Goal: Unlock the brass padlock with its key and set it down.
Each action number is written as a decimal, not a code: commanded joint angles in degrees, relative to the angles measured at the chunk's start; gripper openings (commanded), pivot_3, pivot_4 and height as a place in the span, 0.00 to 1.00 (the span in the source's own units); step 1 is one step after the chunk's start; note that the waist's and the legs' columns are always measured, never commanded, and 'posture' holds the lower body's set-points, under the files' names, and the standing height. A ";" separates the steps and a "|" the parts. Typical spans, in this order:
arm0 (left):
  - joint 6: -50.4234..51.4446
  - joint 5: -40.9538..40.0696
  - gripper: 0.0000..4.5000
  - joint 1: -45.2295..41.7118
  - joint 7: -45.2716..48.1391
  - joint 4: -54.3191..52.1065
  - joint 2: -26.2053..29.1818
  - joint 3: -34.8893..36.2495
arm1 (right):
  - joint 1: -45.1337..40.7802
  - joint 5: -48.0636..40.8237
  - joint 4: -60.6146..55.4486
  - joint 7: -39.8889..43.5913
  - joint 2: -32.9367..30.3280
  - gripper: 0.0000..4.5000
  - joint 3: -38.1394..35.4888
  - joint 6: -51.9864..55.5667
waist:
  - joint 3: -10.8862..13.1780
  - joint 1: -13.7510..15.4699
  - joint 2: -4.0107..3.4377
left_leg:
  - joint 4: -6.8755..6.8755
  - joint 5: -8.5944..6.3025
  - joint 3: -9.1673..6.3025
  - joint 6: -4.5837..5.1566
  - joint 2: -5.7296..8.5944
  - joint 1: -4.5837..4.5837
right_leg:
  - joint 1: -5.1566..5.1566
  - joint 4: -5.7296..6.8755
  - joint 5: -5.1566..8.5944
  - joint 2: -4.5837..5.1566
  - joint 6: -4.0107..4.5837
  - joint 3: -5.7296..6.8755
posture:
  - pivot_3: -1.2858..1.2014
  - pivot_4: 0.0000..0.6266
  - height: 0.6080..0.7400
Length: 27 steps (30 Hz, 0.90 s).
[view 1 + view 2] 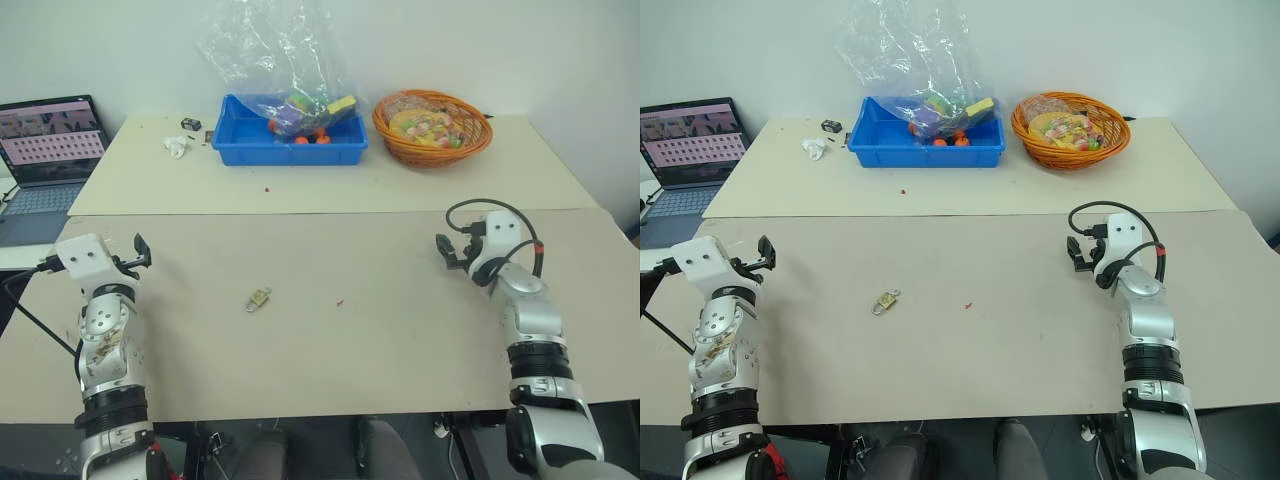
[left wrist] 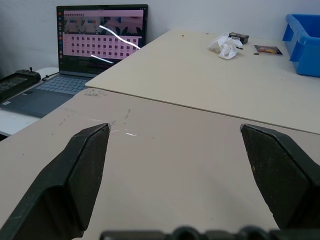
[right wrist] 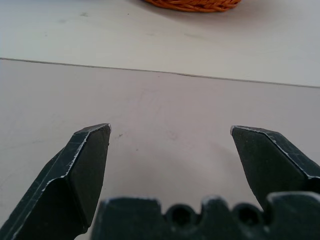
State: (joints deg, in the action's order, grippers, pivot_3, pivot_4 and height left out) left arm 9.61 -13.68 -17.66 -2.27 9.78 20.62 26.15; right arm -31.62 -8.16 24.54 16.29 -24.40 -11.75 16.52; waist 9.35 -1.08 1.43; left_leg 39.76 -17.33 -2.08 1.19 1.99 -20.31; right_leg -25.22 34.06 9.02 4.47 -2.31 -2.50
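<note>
The brass padlock [image 1: 259, 297] lies flat near the middle of the front table, between my two arms. A thin silvery piece sticks out at its lower-left end; I cannot tell whether that is its shackle or the key. My left gripper [image 1: 140, 251] hovers over the table's left edge, well left of the padlock. It is open and empty, with fingers [image 2: 85, 165] wide apart in the left wrist view. My right gripper [image 1: 446, 251] hangs far to the right of the padlock, also open and empty, fingers [image 3: 82, 165] spread over bare tabletop.
On the back table stand a blue bin [image 1: 290, 140] with a clear plastic bag of toys and an orange basket [image 1: 432, 128]. A crumpled white scrap [image 1: 176, 146] and a small black object [image 1: 191, 124] lie left of the bin. A laptop [image 1: 48, 150] sits far left. Red specks [image 1: 340, 300] dot the tables.
</note>
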 commanded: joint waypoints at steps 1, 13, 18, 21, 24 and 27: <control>-2.38 -0.34 0.99 -0.88 2.86 -0.69 1.49 -0.32 | -1.26 -1.84 -0.90 1.26 -0.36 1.00 -1.44 -1.02 | 0.00 0.00 0.00 | 0.00 0.00 0.00 0.00 0.00 0.00 | 0.00 0.00 0.00 0.00 0.00 0.00 | 0.52 0.24 0.96; 14.79 -16.90 0.99 10.49 36.49 -27.62 16.80 -8.22 | -1.57 -22.64 -32.72 54.06 -13.12 1.00 18.38 17.57 | 0.09 -1.41 -0.07 | -0.05 -0.07 -0.08 0.12 -0.10 -0.12 | -0.06 0.02 0.03 -0.06 -0.04 0.10 | 0.52 0.24 0.96; 17.96 -17.87 0.99 15.51 42.44 -32.36 21.96 -9.99 | -3.91 -23.34 -34.83 57.43 -12.04 1.00 21.73 17.64 | 0.12 -1.24 -0.04 | 0.00 -0.08 -0.12 0.12 -0.06 -0.01 | 0.03 -0.06 0.11 -0.01 -0.09 0.13 | 0.52 0.24 0.96; 14.68 -13.11 0.99 17.08 43.80 -29.99 22.62 -13.19 | -5.00 -22.19 -33.50 56.40 -10.35 1.00 22.58 16.89 | 0.13 -1.12 -0.05 | 0.01 -0.06 -0.10 0.07 -0.05 0.03 | 0.02 -0.01 0.12 -0.02 -0.06 0.13 | 0.52 0.24 0.96; 8.60 -6.62 0.99 16.41 44.80 -23.42 21.04 -19.56 | -5.08 -21.60 -32.47 54.96 -9.14 1.00 22.37 16.69 | 0.13 -0.87 -0.05 | 0.01 -0.03 -0.09 0.03 -0.03 0.08 | 0.04 0.02 0.11 -0.03 -0.04 0.13 | 0.52 0.24 0.96; 4.32 -3.95 0.99 14.77 46.24 -18.55 19.65 -22.21 | -4.46 -21.91 -33.54 54.42 -9.01 1.00 21.94 17.47 | 0.13 -0.51 -0.05 | 0.01 -0.03 -0.07 0.03 0.00 0.02 | -0.01 0.00 0.10 -0.01 -0.01 0.13 | 0.52 0.24 0.96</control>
State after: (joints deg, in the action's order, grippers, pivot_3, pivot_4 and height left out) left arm 18.22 -19.75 -1.18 42.82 -10.31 40.48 4.84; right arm -35.76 -29.55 -7.33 70.98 -33.11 11.14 34.26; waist 9.48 -1.58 1.39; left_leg 39.77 -17.36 -2.15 1.22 1.99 -20.30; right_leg -25.26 34.07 9.12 4.46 -2.32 -2.37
